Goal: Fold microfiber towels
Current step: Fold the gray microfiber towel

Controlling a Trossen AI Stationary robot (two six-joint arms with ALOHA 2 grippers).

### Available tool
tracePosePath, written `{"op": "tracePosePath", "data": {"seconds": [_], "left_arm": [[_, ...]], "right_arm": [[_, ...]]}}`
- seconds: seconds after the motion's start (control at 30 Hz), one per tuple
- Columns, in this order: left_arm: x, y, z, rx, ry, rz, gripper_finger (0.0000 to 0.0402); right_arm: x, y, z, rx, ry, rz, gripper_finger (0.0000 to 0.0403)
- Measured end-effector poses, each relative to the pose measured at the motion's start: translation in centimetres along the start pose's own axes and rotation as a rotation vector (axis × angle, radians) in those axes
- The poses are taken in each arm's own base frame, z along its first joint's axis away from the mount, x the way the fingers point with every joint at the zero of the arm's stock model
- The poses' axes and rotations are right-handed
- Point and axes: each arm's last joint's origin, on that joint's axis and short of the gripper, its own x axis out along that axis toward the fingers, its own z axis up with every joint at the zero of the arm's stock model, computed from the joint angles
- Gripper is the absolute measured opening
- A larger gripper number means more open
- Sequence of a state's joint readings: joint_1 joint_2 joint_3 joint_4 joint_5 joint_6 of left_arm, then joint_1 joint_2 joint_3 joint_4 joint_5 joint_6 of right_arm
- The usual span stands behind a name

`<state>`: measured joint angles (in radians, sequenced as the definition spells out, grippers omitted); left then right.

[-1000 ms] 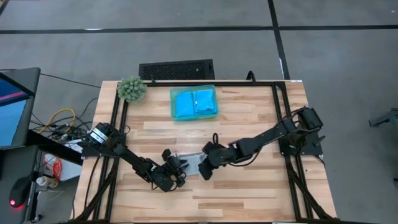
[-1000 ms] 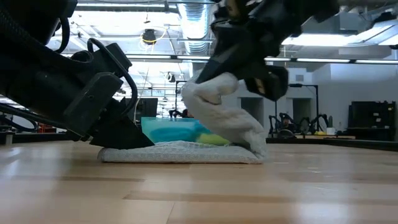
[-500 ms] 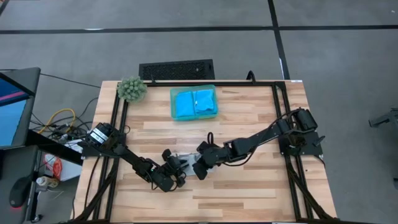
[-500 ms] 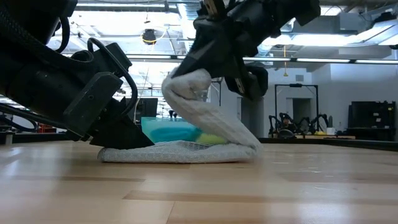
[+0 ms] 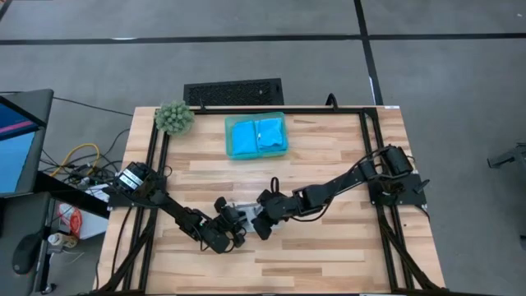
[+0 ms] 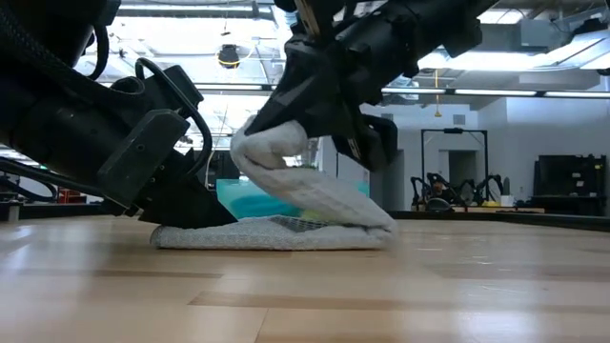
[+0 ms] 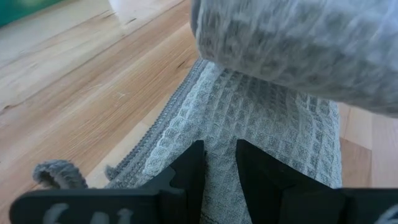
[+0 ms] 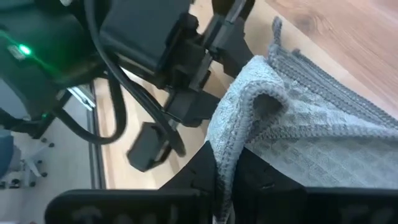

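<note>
A light grey microfiber towel (image 6: pixel 276 233) lies on the wooden table near its front middle (image 5: pixel 246 215). Its left end lies flat, and its right end is lifted and curled back over the flat part. My left gripper (image 6: pixel 191 214) is at the towel's left end and is shut on it (image 7: pixel 221 180). My right gripper (image 6: pixel 286 143) hangs above the towel's middle, shut on the raised end (image 8: pixel 230 168). Two bright blue towels (image 5: pixel 257 136) lie in the teal tray (image 5: pixel 228 136) at the back. My left gripper pinches the towel's left end (image 7: pixel 221 155) between its two fingers, close to the hemmed edge (image 7: pixel 161 134). It comes in slanting down from the table's left. That end lies flat on the table. My right gripper pinches the towel's hemmed right edge (image 8: pixel 227 149) between its two fingers, slanting down from the table's right. The held end is lifted clear. From there the cloth slopes down to a bend (image 6: pixel 376 227) that rests on the flat layer.
A fuzzy green plant ball (image 5: pixel 174 117) sits at the table's far left corner. A black slotted panel (image 5: pixel 233 92) lies just beyond the far edge. Bare wood stretches in front of the towel and to its right. The black frame rails (image 5: pixel 374 156) run along both sides.
My right gripper has moved toward the table's left and a little down, carrying the towel's lifted end over the flat part. The bend at the towel's right has flattened and the raised flap now leans farther left. My left gripper and the left end kept still.
</note>
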<state>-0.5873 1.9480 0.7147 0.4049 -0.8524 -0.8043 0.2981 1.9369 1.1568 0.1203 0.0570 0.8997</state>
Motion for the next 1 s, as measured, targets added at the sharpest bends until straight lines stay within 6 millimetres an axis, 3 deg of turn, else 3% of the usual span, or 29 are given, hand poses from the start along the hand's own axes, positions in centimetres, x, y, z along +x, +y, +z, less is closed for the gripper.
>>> {"op": "tracePosePath", "data": {"seconds": [0.27, 0.67, 0.8, 1.0], "left_arm": [[0.0, 0.0, 0.0, -0.002, -0.002, -0.001, 0.0087], [0.0, -0.1, 0.0, -0.005, 0.0, -0.006, 0.0087], [-0.1, -0.1, 0.2, -0.012, 0.009, -0.022, 0.0087], [-0.5, -0.4, 0.8, -0.01, 0.007, -0.055, 0.0087]], "right_arm": [[0.0, 0.0, 0.2, -0.007, -0.018, 0.004, 0.009], [0.0, -0.6, 1.3, -0.004, -0.055, 0.002, 0.0201], [-1.2, 0.1, 1.9, -0.017, -0.041, 0.041, 0.022], [-2.4, 1.0, -1.0, -0.08, 0.047, -0.095, 0.022]]}}
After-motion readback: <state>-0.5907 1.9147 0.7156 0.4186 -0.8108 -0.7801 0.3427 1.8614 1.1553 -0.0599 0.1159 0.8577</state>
